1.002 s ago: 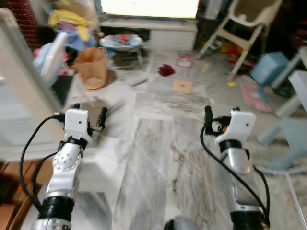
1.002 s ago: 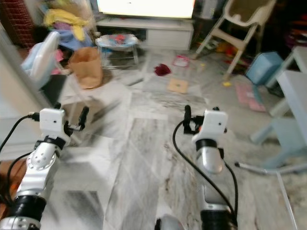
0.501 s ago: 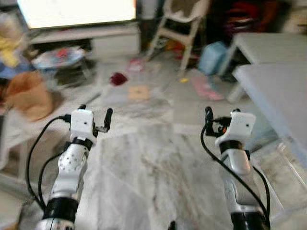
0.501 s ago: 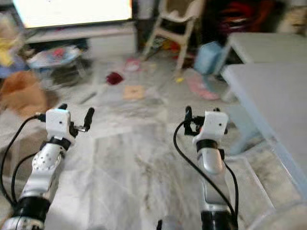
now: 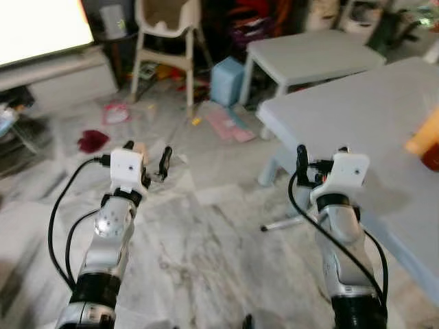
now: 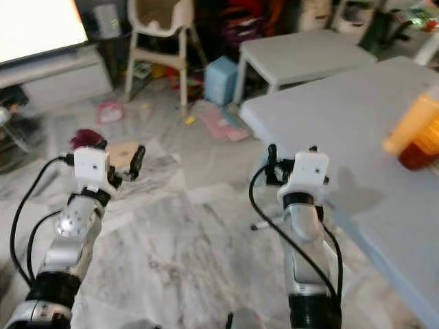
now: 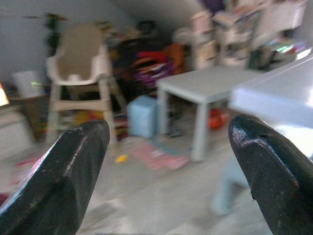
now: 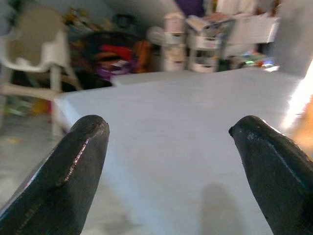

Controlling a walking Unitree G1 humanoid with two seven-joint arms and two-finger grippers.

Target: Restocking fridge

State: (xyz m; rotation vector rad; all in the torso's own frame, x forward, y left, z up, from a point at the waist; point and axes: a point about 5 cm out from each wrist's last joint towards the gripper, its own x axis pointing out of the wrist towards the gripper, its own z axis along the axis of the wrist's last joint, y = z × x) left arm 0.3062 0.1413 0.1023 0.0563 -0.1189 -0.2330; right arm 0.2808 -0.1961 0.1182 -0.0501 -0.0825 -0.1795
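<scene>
- Holding nothing, the left gripper (image 5: 146,156) hangs in the air over the marble floor (image 5: 206,253), with its two black fingers (image 7: 73,176) spread wide apart.
- The right gripper (image 6: 291,156) is empty too, and its fingers (image 8: 68,171) are just as wide apart; it floats just over the near edge of the big grey table (image 5: 357,116) and touches nothing.
- Half a second ago the eyes saw mostly floor, the bright screen and only a strip of the table on the right. Now the whole picture has slid, so the camera has turned to the right, and the table takes up much of the right side.
- Both arms sit in the same raised pose as before, side by side and well apart.
- An orange bottle (image 6: 411,127) has come into sight on the far right part of the table, close to the picture's edge. It is blurry, so it may be a juice bottle with a darker thing just beside it, but I cannot tell for sure.
- A smaller grey table (image 5: 309,58) stands behind the big one.
- A white high chair (image 5: 164,34) stands at the back, with a light blue box (image 5: 226,79) on the floor near it.
- A dark red cloth (image 5: 90,140) and a pink sheet (image 5: 230,127) lie on the floor.
</scene>
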